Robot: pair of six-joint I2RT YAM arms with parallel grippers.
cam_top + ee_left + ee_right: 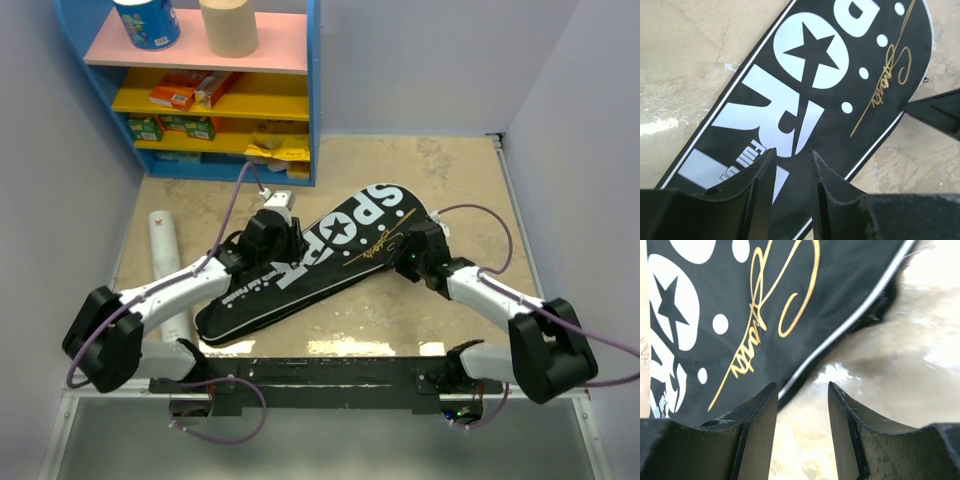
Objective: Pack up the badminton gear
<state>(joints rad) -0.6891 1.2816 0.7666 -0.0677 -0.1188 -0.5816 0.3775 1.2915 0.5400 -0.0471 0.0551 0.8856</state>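
Note:
The black racket-shaped bag (350,235) lettered SPORT lies flat and slanted across the middle of the table, its wide end at the far right. My left gripper (292,243) hovers over the bag's white lettering (840,75), jaws open a little (792,152) with only bag surface showing between them. My right gripper (413,243) is at the bag's right edge (740,300), open (802,386), with bare table between its fingers and the bag's white-piped rim just past the left fingertip. A long white tube (163,245) lies at the left, partly under my left arm.
A blue shelf unit (312,100) stands at the back left, holding a blue roll (147,22), a tan roll (228,25) and small coloured boxes (185,92). Walls close in left and right. The right gripper's dark fingers (935,110) show in the left wrist view.

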